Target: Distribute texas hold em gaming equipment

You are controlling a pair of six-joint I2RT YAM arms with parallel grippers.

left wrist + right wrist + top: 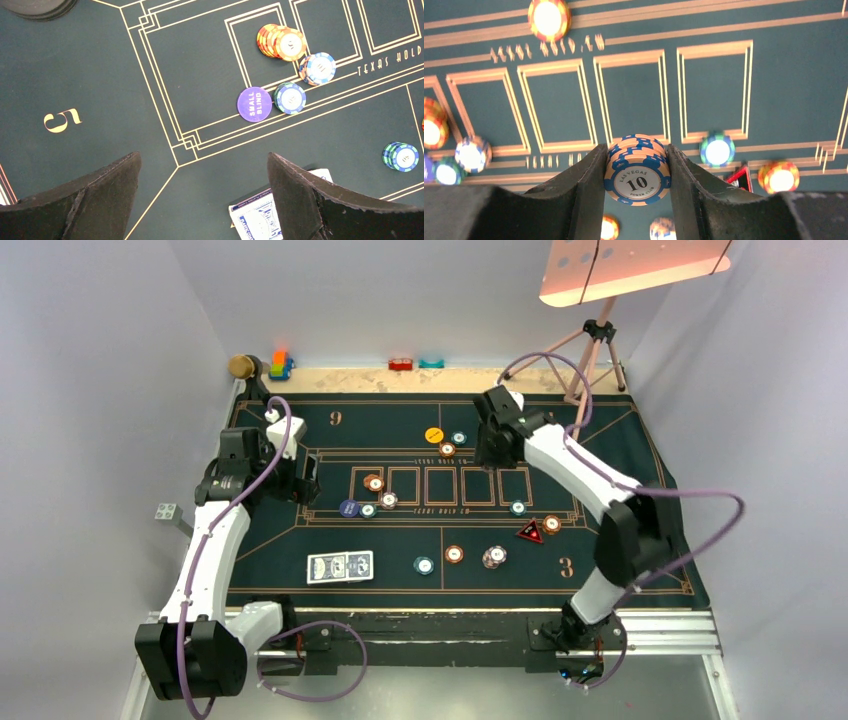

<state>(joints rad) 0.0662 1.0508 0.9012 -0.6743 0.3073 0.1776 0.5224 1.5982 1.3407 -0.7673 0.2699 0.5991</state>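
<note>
1. Right fingers [579, 195]: closed partway on a chip stack [637, 172] of blue-and-orange chips marked "10". The stack is pinched edgewise between both pads. It is held above the dark green felt mat [400, 415], over the far right end of the row of card boxes.
2. Left fingers [100, 200]: spread wide and holding nothing, above the mat's left side near the printed "5".
3. Playing cards [340, 566]: blue backs up, lying flat on the mat's near-left area, side by side.
4. Purple "small blind" button [254, 104]: flat on the mat, just beside a teal-and-blue chip stack [290, 97].
5. Orange chip stack [281, 42]: leaning, inside the leftmost card box.
6. Blue-and-white chip stack [317, 68]: at that box's near right corner.
7. Yellow button [434, 435]: far centre of the mat, near a teal chip [459, 438] and an orange chip [447, 449].
8. Red triangular marker [530, 532]: right of centre, just beside another orange chip [551, 524].
9. Near-centre row: a teal chip [424, 565], an orange chip [454, 554] and a white-brown stack [494, 557].
10. Toy blocks [280, 365]: on the tabletop [450, 380], beyond the mat's far-left corner.
</note>
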